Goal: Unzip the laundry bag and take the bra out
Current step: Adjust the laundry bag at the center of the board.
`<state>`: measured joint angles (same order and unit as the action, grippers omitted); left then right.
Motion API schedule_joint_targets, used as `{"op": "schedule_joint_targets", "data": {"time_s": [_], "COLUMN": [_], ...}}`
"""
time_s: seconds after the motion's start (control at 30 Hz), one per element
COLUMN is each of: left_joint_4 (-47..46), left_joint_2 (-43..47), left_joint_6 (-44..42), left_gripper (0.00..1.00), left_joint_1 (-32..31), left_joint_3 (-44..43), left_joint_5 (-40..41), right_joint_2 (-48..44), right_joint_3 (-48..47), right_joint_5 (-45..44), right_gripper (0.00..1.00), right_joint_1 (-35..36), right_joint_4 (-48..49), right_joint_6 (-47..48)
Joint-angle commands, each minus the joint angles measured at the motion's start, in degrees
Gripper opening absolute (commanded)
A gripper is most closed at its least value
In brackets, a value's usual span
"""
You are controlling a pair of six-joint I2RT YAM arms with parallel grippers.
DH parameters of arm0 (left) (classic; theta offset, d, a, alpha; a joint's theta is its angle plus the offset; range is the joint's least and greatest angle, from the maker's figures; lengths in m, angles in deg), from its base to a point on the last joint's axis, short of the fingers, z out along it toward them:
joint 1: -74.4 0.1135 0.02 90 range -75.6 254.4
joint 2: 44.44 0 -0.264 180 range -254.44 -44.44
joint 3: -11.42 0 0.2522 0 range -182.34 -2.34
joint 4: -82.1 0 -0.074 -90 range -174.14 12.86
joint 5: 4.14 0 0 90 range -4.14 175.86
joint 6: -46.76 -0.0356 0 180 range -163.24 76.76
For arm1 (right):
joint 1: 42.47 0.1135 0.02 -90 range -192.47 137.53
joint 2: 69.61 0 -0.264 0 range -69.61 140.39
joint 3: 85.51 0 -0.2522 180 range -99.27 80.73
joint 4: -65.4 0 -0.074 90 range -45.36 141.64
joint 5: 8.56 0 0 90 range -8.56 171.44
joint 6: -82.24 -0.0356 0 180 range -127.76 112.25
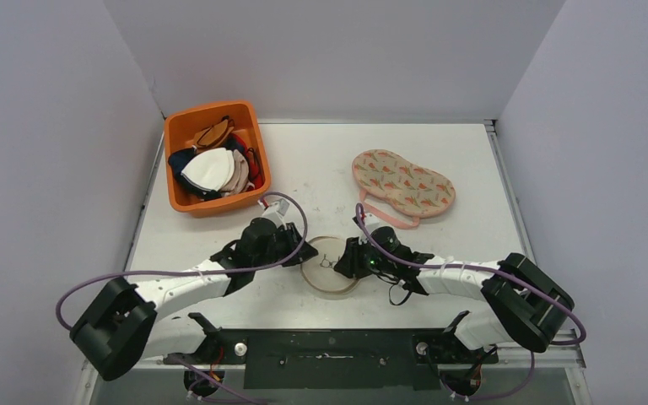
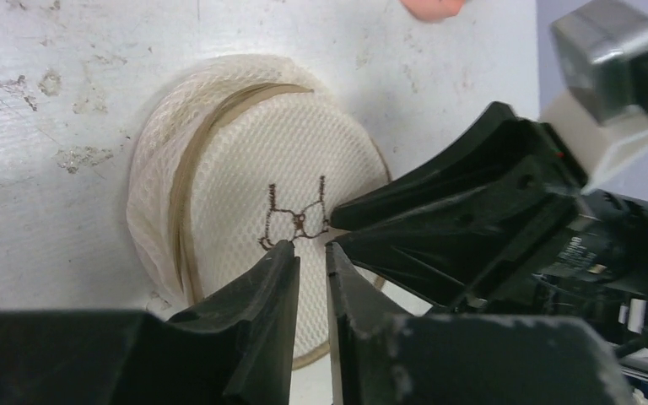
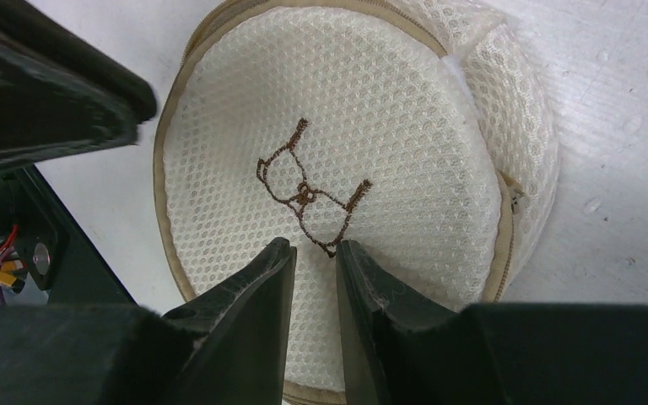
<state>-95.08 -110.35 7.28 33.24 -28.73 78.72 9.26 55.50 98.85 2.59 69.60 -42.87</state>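
The round cream mesh laundry bag (image 1: 329, 268) lies flat at the table's near middle, with a brown embroidered bra outline on its lid (image 3: 308, 190). A beige zipper band (image 2: 187, 169) runs round its rim. My left gripper (image 2: 310, 246) hovers over the bag's left side, jaws nearly together and empty. My right gripper (image 3: 314, 245) hovers over the bag's right side, jaws also nearly together and empty. The two sets of fingertips almost meet over the lid. A floral-print bra (image 1: 403, 181) with a pink strap lies on the table at the back right.
An orange bin (image 1: 171, 160) holding several bras stands at the back left. Grey walls close in the table on three sides. The right arm's purple cable (image 1: 472, 268) trails along the near right.
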Motion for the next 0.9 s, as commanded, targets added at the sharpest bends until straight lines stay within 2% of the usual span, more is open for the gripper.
{"op": "schedule_joint_targets", "data": {"time_s": [0.0,0.23,0.87], "left_joint_4": [-11.71,-14.88,-20.55], "left_joint_2": [-6.80,-13.14,-21.20], "left_joint_6": [0.07,-0.33,-1.21], "left_gripper": [0.15,0.11,0.10], "left_joint_1": [-0.15,0.27,1.79], "left_joint_3": [0.99,3.60,8.93], "left_joint_5": [-2.09,0.45,2.30], "right_joint_2": [-0.36,-0.03,4.36], "right_joint_3": [0.20,2.29,6.98], "right_joint_5": [-0.57,-1.62,-3.56], "right_gripper": [0.26,0.26,0.26], "right_joint_1": [0.29,0.09,-0.75], "right_joint_4": [4.99,5.46,9.90], "right_joint_6": [0.38,1.00,0.92]}}
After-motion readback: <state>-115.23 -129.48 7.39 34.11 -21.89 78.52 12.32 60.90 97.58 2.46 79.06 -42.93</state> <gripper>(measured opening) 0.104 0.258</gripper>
